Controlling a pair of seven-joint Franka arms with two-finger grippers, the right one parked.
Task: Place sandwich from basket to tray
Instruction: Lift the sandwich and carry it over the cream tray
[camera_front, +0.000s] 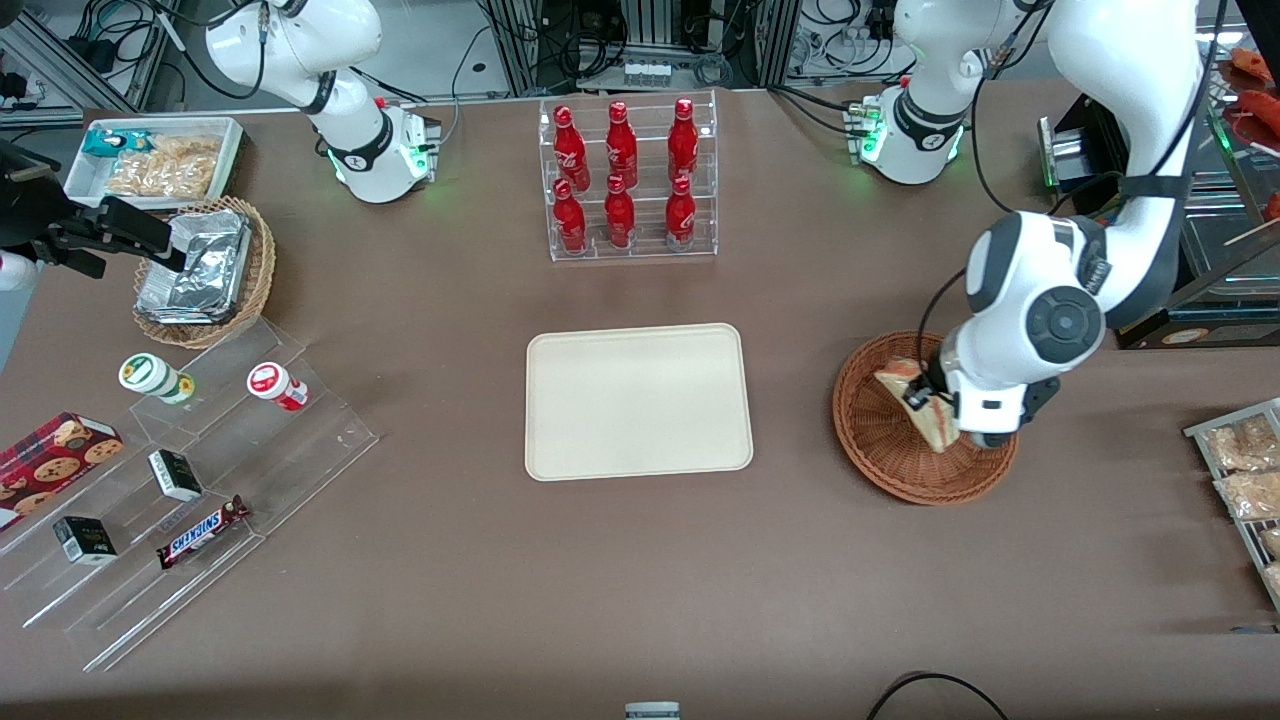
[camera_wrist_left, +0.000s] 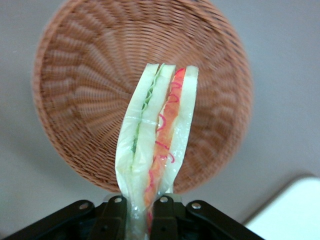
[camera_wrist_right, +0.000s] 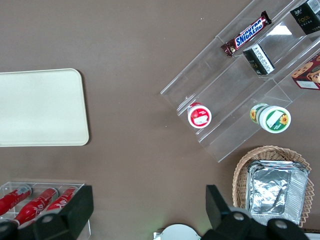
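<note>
1 sandwich in pincer, seemingly above basket.

light: bright, even overhead | shadows: soft | glare: foil packs | blur: wrist view, perhaps motion

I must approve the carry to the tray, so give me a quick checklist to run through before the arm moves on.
1. Grip: gripper shut on the sandwich: ok.
2. Lift: the sandwich hangs above the basket, clear of the weave: ok.
3. Wrapping: filling layers in place, nothing spilling: ok.
4. Landing: tray bare and flat: ok.
5. Path: open table between basket and tray, nothing standing in the way: ok.
6. Grip depth: the fingers hold only the sandwich's end, so firmness: cannot tell.
</note>
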